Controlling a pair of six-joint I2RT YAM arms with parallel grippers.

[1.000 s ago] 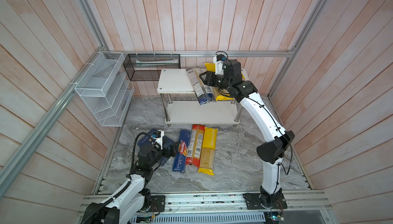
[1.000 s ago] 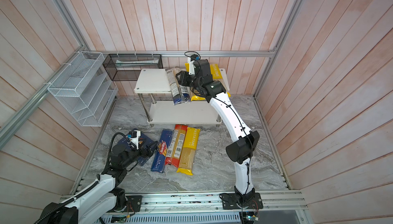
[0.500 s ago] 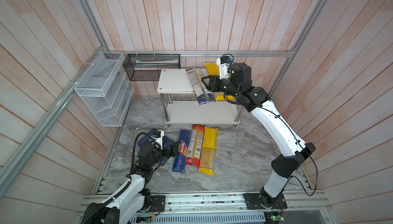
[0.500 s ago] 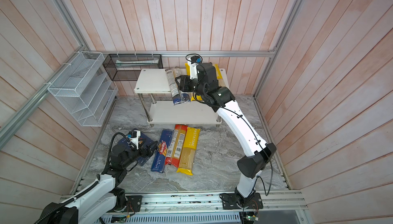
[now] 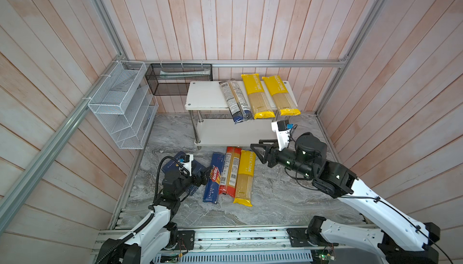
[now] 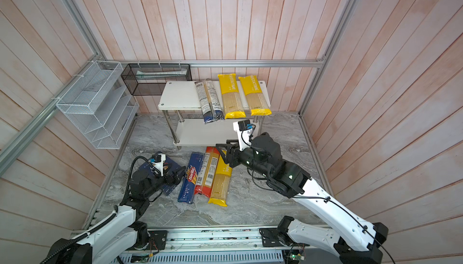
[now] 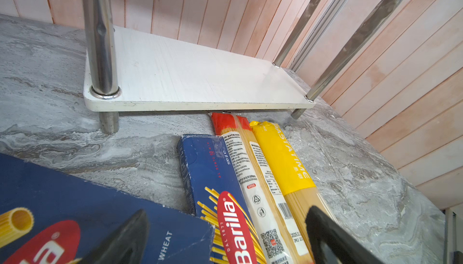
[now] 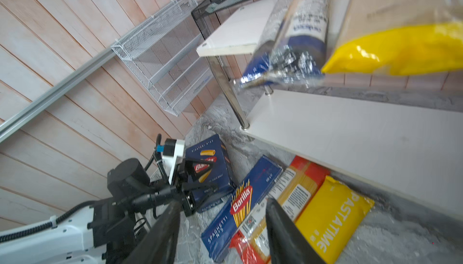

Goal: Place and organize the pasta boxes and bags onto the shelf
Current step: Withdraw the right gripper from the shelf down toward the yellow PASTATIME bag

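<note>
Top views, spaghetti box [image 5: 215, 178] long axis toward shelf [image 5: 208, 95], red bag [image 5: 231, 172] parallel.

The shelf [image 5: 208, 95] has smooth matt white boards and shiny chrome posts [image 7: 100, 37]. The boxes [image 7: 208, 165] look like matt cardboard, a bit scuffed at the corners. The bags [image 5: 258, 97] are glossy, crinkly plastic film. The tabletop [image 5: 275, 200] is grey marble-look with a low sheen, and the walls [image 5: 225, 12] are pale washed wood planks. The organizer [image 5: 120, 105] and the basket [image 5: 175, 80] are painted wire mesh.

Right hand [image 5: 258, 148], left hand [image 5: 205, 175]: seemingly open
</note>
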